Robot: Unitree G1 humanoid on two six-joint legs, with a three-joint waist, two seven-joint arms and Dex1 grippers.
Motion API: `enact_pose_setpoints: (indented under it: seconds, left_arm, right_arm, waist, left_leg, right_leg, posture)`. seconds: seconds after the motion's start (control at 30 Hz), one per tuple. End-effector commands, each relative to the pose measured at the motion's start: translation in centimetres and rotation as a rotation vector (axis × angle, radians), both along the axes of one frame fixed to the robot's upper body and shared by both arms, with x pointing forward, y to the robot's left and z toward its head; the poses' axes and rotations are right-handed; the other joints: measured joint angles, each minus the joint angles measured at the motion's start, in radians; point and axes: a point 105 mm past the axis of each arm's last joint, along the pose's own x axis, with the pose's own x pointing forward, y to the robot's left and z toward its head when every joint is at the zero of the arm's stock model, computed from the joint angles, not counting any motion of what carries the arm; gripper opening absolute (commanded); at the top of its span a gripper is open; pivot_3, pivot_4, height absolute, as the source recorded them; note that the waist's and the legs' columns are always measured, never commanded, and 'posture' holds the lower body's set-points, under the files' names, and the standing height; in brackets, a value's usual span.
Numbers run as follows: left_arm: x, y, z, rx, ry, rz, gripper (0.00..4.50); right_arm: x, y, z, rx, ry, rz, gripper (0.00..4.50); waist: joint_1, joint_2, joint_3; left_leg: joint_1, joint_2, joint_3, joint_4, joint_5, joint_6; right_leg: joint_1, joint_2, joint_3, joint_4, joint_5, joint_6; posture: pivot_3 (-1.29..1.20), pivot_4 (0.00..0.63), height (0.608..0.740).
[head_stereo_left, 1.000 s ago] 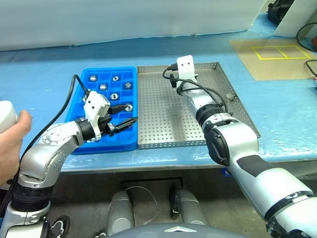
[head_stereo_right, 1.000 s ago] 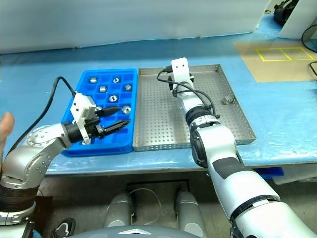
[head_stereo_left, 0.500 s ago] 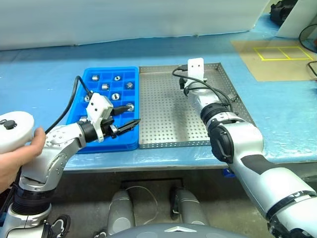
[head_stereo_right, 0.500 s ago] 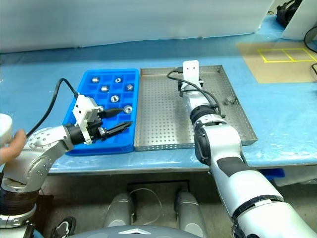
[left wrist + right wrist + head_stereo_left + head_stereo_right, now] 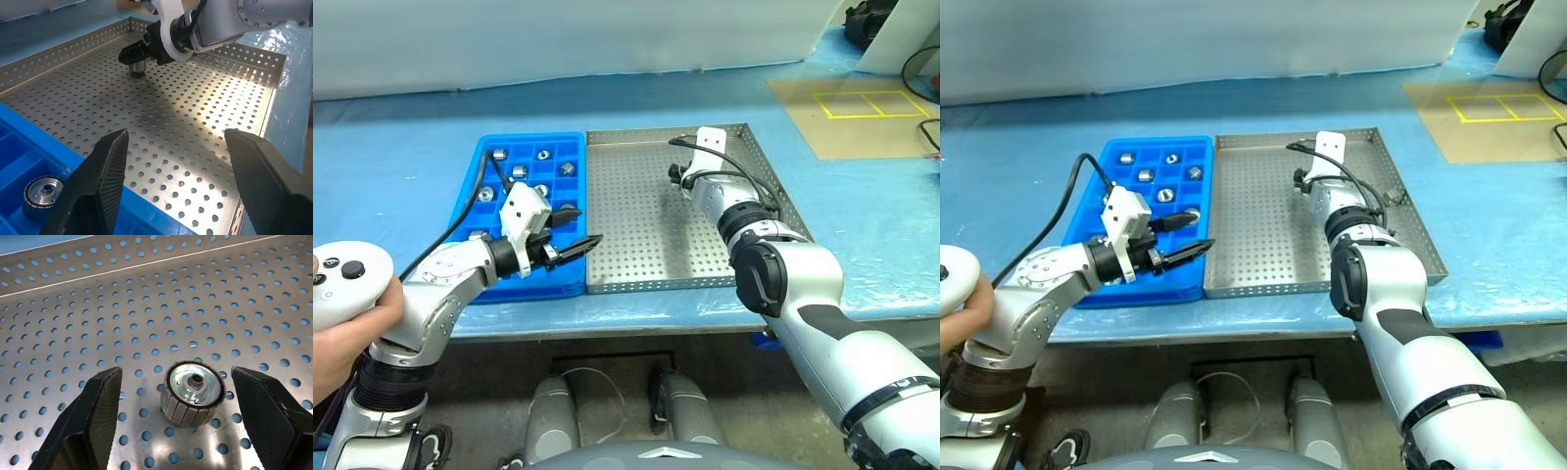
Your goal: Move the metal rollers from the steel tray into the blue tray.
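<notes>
Roller (image 5: pixel 192 393) (ribbed, shiny, hollow-centred) sits between wide right jaws, untouched; left jaws wide.

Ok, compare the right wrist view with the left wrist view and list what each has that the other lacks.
Right wrist view: the loose roller up close, hollow end face and ribbed side, between the open fingers of the right claw, untouched. Left wrist view: the blue tray, a stored roller in one compartment, the open, empty left claw. Shared: the steel tray and that loose roller on it.
</notes>
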Motion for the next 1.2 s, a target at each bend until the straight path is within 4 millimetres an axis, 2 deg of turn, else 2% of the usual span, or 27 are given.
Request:
enact_pose_setpoints:
  seconds: [0.03,0.5,0.6,0.7,0.83,0.93,1.0,1.1,1.2]
  left_arm:
    - [-0.1,0.0,0.9,0.000,-0.048,-0.008,3.31]
    - [-0.1,0.1,1.1,0.015,-0.059,-0.004,3.31]
    - [-0.1,0.2,1.2,0.022,-0.063,-0.005,3.31]
    - [0.0,0.2,1.3,0.022,-0.064,-0.004,3.31]
    - [0.0,0.1,1.2,0.023,-0.062,-0.007,3.31]
    - [0.0,0.1,1.3,0.023,-0.064,-0.006,3.31]
    - [0.0,0.1,1.3,0.024,-0.063,-0.007,3.31]
    - [0.0,0.1,1.2,0.025,-0.062,-0.007,3.31]
    - [0.0,0.1,1.2,0.026,-0.060,-0.007,3.31]
  right_arm:
    - [0.3,0.3,1.4,0.047,-0.033,0.001,3.65]
    - [0.2,0.9,1.0,0.082,-0.012,0.013,3.65]
    - [0.2,1.0,0.9,0.097,-0.007,0.011,3.02]
    - [0.2,1.1,1.0,0.091,-0.008,0.015,2.04]
    - [0.2,1.1,1.0,0.081,-0.009,0.021,2.04]
    - [0.2,1.1,1.0,0.088,-0.011,0.026,1.50]
    - [0.2,1.2,1.1,0.091,-0.011,0.031,0.87]
    - [0.3,1.4,1.4,0.096,-0.013,0.035,0.85]
    - [0.5,2.5,2.8,0.121,-0.039,0.076,0.85]
  waist:
    - [0.000,0.000,0.000]
    - [0.000,0.000,0.000]
    - [-0.001,0.000,0.000]
    - [-0.001,0.000,0.000]
    - [-0.002,0.000,0.000]
    - [-0.003,0.000,0.000]
    - [-0.004,0.000,0.000]
    - [-0.004,0.000,0.000]
    - [-0.006,0.000,0.000]
  left_leg:
    - [0.000,0.000,0.000,0.000,0.000,0.000]
    - [0.000,0.000,0.000,0.001,0.000,0.000]
    - [0.000,0.000,0.000,0.001,0.000,0.000]
    - [0.000,0.000,0.000,0.001,0.000,0.000]
    - [0.000,0.000,0.000,0.001,0.000,0.000]
    - [0.000,0.000,0.000,0.001,0.000,0.000]
    - [0.000,0.000,0.000,0.001,0.000,0.000]
    - [0.000,0.000,0.000,0.001,0.000,0.000]
    - [0.000,0.000,0.000,0.001,0.000,0.000]
  right_leg:
    - [0.000,0.000,0.000,0.000,0.000,0.000]
    - [0.000,0.000,0.000,0.000,0.000,0.000]
    - [0.000,0.000,0.000,0.001,0.000,0.000]
    - [0.000,0.000,0.000,0.001,0.000,0.000]
    - [0.000,0.000,0.000,0.001,0.000,0.000]
    - [0.000,0.000,0.000,0.001,0.000,0.000]
    - [0.000,0.000,0.000,0.001,0.000,0.000]
    - [0.000,0.000,0.000,0.001,0.000,0.000]
    - [0.000,0.000,0.000,0.001,0.000,0.000]
  posture:
    - [-0.09,0.150,0.740]
    - [-0.09,0.150,0.740]
    - [-0.09,0.150,0.740]
    - [-0.10,0.150,0.740]
    - [-0.10,0.150,0.740]
    - [-0.10,0.150,0.740]
    - [-0.10,0.150,0.740]
    - [-0.10,0.150,0.740]
    - [-0.10,0.150,0.740]
